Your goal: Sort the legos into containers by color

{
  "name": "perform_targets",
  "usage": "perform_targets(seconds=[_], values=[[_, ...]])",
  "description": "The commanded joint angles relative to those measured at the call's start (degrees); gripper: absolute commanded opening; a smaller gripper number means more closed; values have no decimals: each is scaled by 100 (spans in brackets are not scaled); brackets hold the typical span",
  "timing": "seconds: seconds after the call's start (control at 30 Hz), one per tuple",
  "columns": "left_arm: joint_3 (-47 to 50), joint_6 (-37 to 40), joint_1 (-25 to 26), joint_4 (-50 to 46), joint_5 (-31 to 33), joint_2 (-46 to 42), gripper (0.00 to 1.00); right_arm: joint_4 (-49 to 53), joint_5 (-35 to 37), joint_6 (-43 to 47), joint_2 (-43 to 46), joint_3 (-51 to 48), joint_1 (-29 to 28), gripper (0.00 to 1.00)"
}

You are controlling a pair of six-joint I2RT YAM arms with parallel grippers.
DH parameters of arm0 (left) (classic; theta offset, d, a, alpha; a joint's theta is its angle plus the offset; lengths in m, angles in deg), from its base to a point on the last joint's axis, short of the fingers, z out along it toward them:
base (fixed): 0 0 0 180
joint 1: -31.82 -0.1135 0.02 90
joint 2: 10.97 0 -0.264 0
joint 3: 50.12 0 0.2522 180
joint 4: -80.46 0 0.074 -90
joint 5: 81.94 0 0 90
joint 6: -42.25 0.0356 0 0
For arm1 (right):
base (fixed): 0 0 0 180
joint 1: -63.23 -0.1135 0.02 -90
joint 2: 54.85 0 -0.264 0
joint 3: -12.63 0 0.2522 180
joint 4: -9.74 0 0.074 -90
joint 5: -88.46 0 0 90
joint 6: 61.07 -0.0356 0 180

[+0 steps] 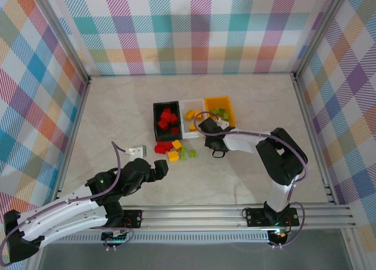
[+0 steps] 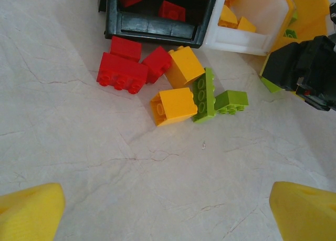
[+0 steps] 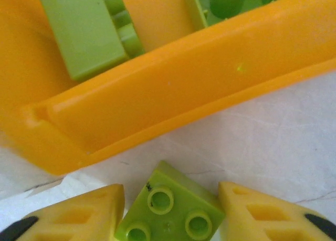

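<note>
Right wrist: right gripper (image 3: 170, 213) pinches green lego (image 3: 169, 204) beside orange bin (image 3: 184, 78).

Lighting is bright, even and diffuse, coming from above. Shadows on the table (image 1: 223, 182) are short and soft. The right wrist view is slightly soft at close range. Yellow fingertips (image 2: 29, 212) blur in the left wrist view's bottom corners.

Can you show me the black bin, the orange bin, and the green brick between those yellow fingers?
black bin (image 2: 152, 28): left wrist view, near wall.
orange bin (image 3: 210, 78): right wrist view, outer side wall.
green brick (image 3: 168, 216): right wrist view, studded top face.
</note>
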Motion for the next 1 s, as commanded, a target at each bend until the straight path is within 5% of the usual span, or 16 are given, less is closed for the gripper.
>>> perform_targets(seconds=[0.0,0.5,0.97], values=[[-34,80,29,-83,69,45,100,-478,-298,6,-10,-268,37,40],[-211,212,21,125,124,490,100,11,-769,1292,2406,-482,115,32],[-340,273,21,102,200,769,100,243,-1197,1462,604,1508,1196,33]])
